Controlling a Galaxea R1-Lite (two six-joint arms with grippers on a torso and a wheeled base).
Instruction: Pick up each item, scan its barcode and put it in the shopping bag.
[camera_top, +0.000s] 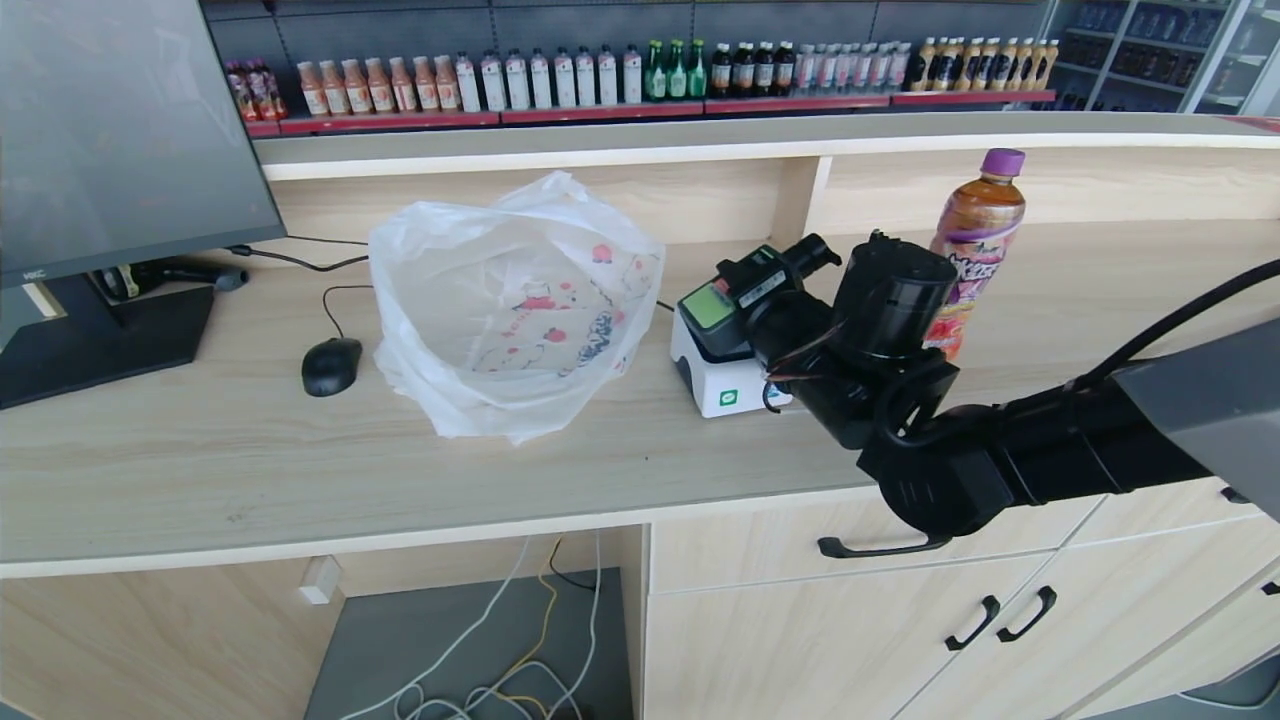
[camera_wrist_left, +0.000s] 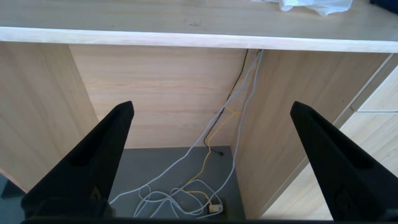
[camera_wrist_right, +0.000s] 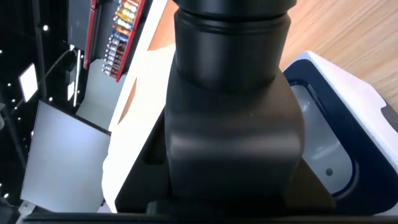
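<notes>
head view has the brown plastic drink bottle with purple cap (camera_top: 978, 225) upright on the worktop (camera_top: 200, 460) right of centre, close behind the right gripper (camera_top: 790, 265), which is partly closed, most likely on something, so a clumsy reach could topple it or bump the white scanner (camera_top: 710, 390), while the left gripper (camera_wrist_left: 211, 109) gapes wide and empty.
</notes>
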